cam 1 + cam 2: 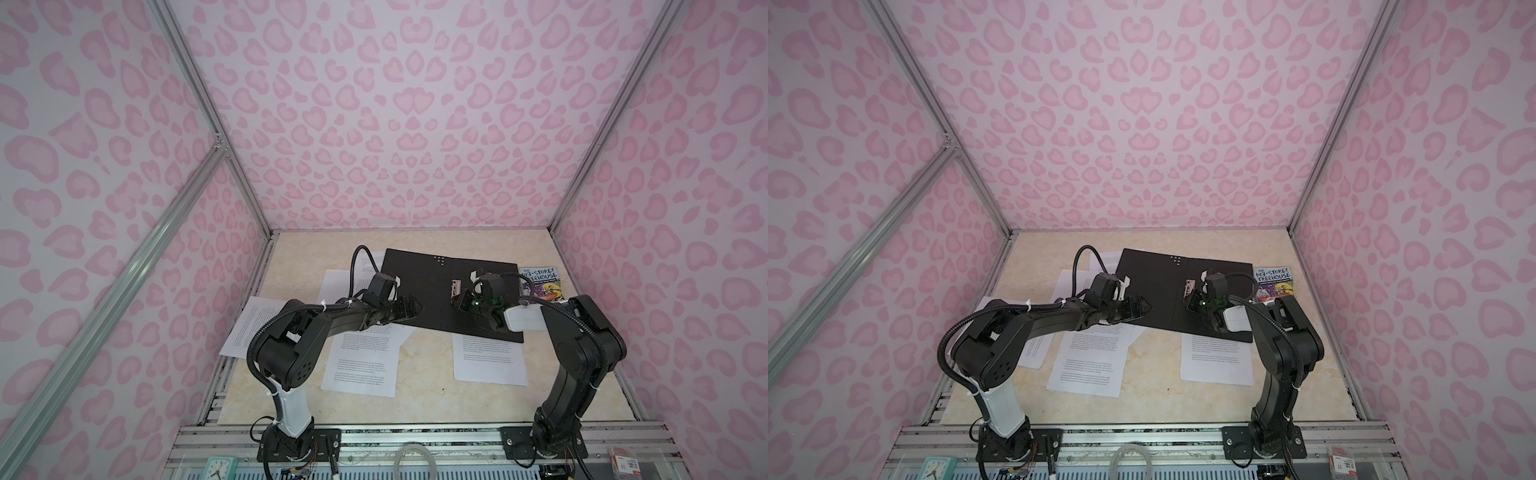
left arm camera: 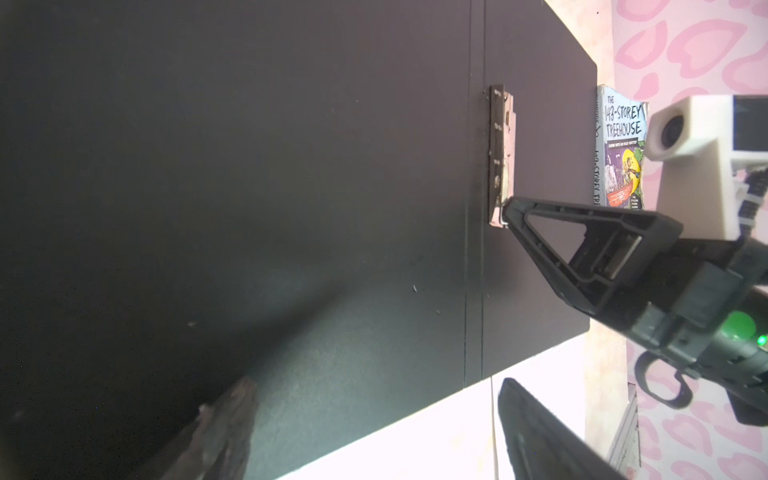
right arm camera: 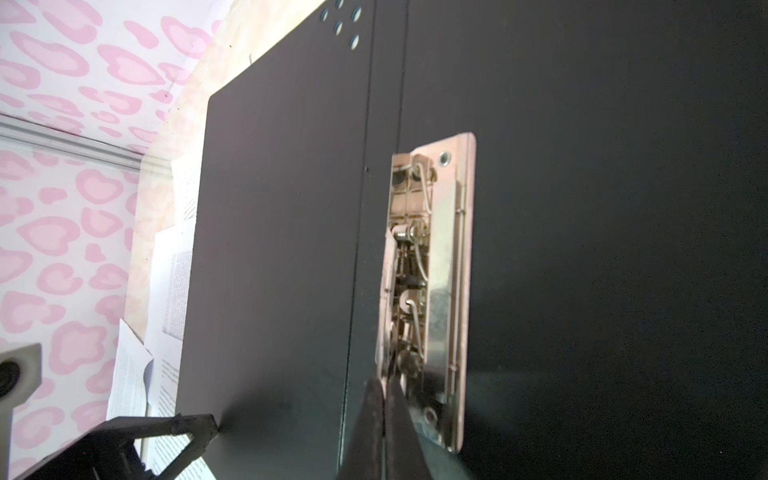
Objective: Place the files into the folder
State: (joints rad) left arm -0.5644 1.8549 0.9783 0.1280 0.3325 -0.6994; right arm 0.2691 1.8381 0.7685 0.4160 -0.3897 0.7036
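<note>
- Both my grippers are over the folder (image 1: 424, 278) (image 1: 1154, 282) (image 2: 291, 166) (image 3: 282, 208). It lies opened flat on the table (image 1: 415, 403) (image 1: 1154, 403), black inside facing up, toward the far side.
- My right gripper (image 1: 460, 305) (image 1: 1192, 305) (image 2: 505, 212) (image 3: 385, 399) has its jaws clenched tight at the near end of the metal clip (image 1: 456, 289) (image 1: 1188, 287) (image 2: 500, 158) (image 3: 432, 270). The clip sits just beside the spine fold on the right-hand panel.
- From my right wrist, a thin edge of the clip's plate runs in between my fingers (image 3: 370, 424). It looks pinched there, though the tips are dark and blurred, so I can't be fully certain.
- From my left wrist, that gripper's tip meets the clip at its end.
- My left gripper (image 1: 413, 307) (image 1: 1142, 308) (image 2: 374, 382) is released, its jaws spread wide, low over the folder's left-hand panel.
- Several files (image 1: 361, 370) (image 1: 1088, 370) (image 3: 174, 282), white sheets of dense black print, lie loose on the table around the folder.
- A cluster of them fans out at the folder's left side, with some tucked under that edge, and one large sheet lies in front, near the middle.
- Another sheet lies toward the right, its far end slipped under the folder's near edge.
- One small colourful book (image 1: 540, 282) (image 1: 1273, 282) (image 2: 623, 153) lies just beside the folder's right edge.
</note>
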